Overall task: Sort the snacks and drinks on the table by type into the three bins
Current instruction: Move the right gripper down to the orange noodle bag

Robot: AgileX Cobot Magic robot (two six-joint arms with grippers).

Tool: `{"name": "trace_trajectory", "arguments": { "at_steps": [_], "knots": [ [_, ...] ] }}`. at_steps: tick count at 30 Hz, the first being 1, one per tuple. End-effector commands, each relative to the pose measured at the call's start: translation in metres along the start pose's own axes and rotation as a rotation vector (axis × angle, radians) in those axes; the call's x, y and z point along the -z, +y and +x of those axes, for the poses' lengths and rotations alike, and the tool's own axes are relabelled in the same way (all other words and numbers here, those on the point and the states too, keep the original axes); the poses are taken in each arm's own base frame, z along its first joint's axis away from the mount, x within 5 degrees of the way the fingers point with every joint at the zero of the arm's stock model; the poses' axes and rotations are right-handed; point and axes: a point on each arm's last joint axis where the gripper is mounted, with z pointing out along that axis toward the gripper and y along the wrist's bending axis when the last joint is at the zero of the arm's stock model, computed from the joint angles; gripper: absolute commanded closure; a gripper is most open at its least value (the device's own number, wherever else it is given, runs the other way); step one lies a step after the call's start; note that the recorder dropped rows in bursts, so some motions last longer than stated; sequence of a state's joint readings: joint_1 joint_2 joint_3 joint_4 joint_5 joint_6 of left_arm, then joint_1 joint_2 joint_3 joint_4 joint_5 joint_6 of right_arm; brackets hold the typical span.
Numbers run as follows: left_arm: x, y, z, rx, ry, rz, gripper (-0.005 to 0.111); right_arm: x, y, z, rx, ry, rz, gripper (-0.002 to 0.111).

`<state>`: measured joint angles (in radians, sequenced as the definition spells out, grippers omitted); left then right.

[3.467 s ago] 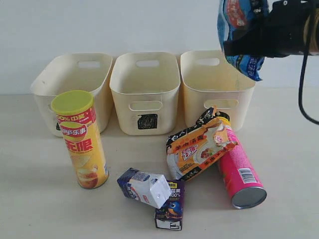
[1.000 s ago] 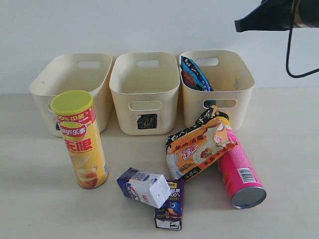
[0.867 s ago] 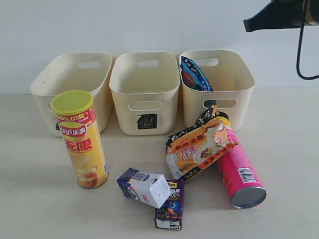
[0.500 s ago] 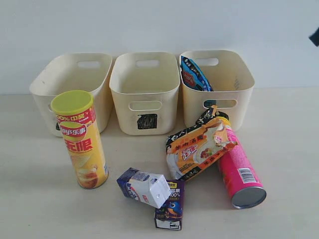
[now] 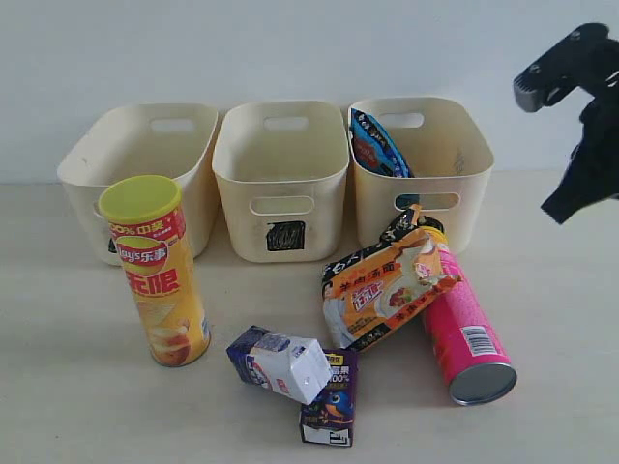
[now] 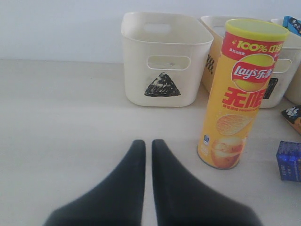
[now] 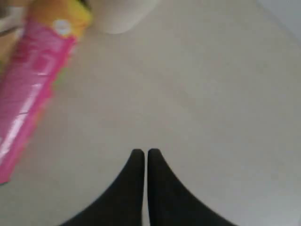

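The blue-black foil bag (image 5: 375,145) stands inside the right bin (image 5: 464,184). An orange foil bag (image 5: 387,285) leans on the pink-red chip can (image 5: 464,338) lying in front of that bin; the same pink-red chip can (image 7: 28,80) shows in the right wrist view. The yellow chip can (image 5: 160,271) stands upright at front left. The gable-top carton (image 5: 282,365) lies against the dark purple juice box (image 5: 332,398). My right gripper (image 5: 563,205) hangs shut and empty at the far right. My left gripper (image 6: 144,145) is shut and empty, beside the yellow chip can (image 6: 240,94).
The triangle bin (image 6: 164,61) and the square-marked middle bin (image 5: 280,179) hold nothing I can see. The left bin (image 5: 116,155) stands behind the yellow can. Bare tabletop lies under both grippers.
The blue-black bag left my right gripper and now rests in the right bin. The right arm pulled away to the right, left the view, then came back lower at the right edge.
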<state>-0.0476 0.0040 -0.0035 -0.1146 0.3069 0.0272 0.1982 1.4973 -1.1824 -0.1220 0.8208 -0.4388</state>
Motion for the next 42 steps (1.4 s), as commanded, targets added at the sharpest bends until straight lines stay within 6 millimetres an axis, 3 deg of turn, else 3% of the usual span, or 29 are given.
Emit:
{"name": "trace_trajectory", "arguments": {
  "at_steps": [1, 9, 13, 16, 20, 22, 30, 35, 40, 42],
  "knots": [
    [0.000, 0.000, 0.000, 0.017, -0.012, -0.002, 0.102, 0.006, 0.024, -0.001, 0.133, -0.051, -0.282, 0.108],
    [0.000, 0.000, 0.000, 0.017, -0.012, -0.002, 0.102, 0.009, 0.068, -0.011, 0.189, -0.087, -0.449, 0.108],
    [0.000, 0.000, 0.000, 0.017, -0.012, -0.002, 0.102, 0.002, 0.079, -0.016, 0.002, -0.107, -0.414, 0.103],
    [0.000, 0.000, 0.000, 0.017, -0.012, -0.002, 0.102, 0.000, 0.077, -0.019, -0.150, -0.100, -0.410, 0.081],
    [0.000, 0.000, 0.000, 0.017, -0.012, -0.002, 0.102, -0.005, 0.075, -0.021, -0.301, -0.088, -0.398, 0.027],
    [0.000, 0.000, 0.000, 0.017, -0.012, -0.002, 0.102, -0.010, 0.076, -0.021, -0.359, -0.060, -0.405, 0.016],
    [0.000, 0.000, 0.000, 0.017, -0.012, -0.002, 0.102, -0.070, 0.079, -0.031, -0.521, -0.040, -0.366, 0.017],
    [0.000, 0.000, 0.000, 0.017, -0.012, -0.002, 0.102, -0.083, 0.082, -0.031, -0.540, -0.027, -0.375, 0.017],
    [0.000, 0.000, 0.000, 0.017, -0.012, -0.002, 0.102, -0.090, 0.089, -0.035, -0.574, -0.049, -0.452, 0.032],
    [0.000, 0.000, 0.000, 0.017, -0.012, -0.002, 0.102, -0.089, 0.089, -0.036, -0.582, -0.052, -0.456, 0.031]
  ]
}}
